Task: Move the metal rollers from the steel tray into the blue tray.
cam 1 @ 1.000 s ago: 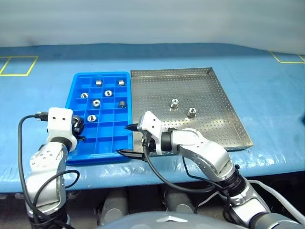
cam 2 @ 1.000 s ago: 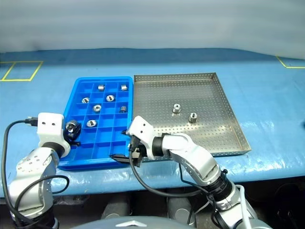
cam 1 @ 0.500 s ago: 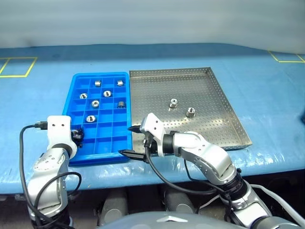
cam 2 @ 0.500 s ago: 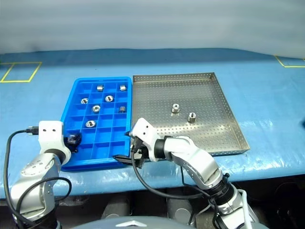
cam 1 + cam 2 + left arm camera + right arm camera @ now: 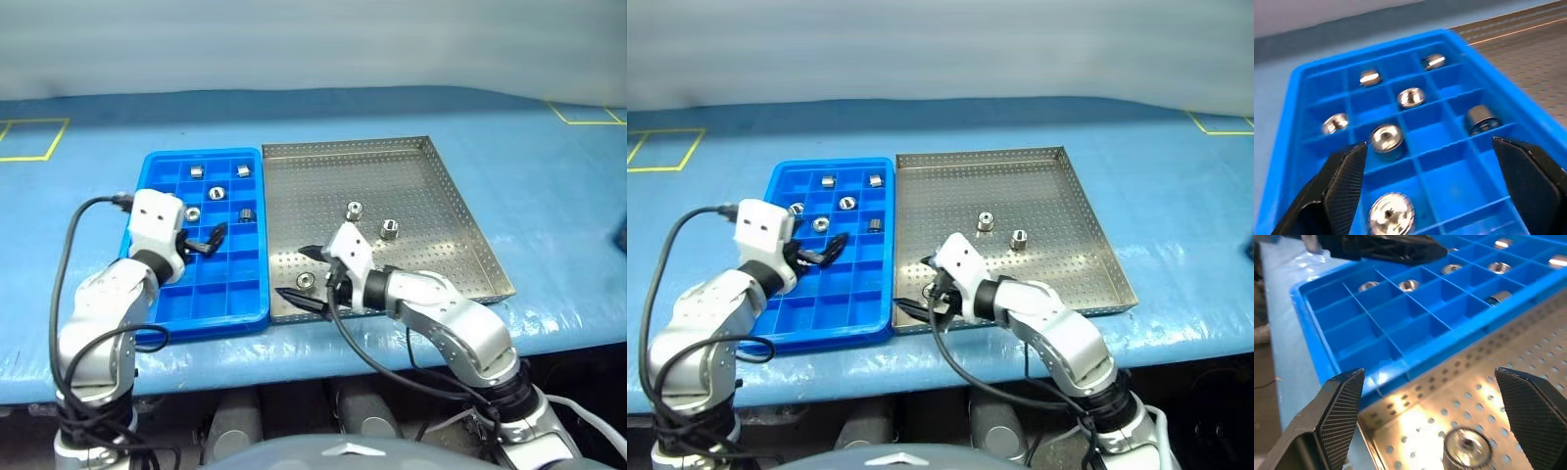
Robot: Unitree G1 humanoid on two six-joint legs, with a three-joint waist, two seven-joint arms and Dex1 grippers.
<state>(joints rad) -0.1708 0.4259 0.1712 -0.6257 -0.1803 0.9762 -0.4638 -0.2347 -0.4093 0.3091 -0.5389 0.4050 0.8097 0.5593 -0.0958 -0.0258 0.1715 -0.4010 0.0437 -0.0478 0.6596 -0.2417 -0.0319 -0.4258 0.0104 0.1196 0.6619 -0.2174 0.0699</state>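
Shiny metal rollers (image 5: 1386, 138), glossy plastic blue tray (image 5: 147, 191), perforated matt steel tray (image 5: 431, 211).

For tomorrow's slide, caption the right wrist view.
Open right tool poised over a metal roller in the steel tray, beside the blue tray.

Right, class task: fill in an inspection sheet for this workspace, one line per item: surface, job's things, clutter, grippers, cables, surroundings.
Surface: table under a blue cover, slightly wrinkled.
Job's things: steel tray and blue tray side by side, long edges touching. Three rollers lie in the steel tray; eight sit in separate compartments of the blue tray.
Clutter: a dark object at the table's right edge.
Grippers: left gripper over the blue tray, jaws open, empty. Right gripper at the steel tray's near left corner, jaws open either side of one roller, not closed on it.
Cables: black cables loop from each wrist, the right one over the steel tray's near edge.
Surroundings: yellow tape marks on the cover; pale wall behind.
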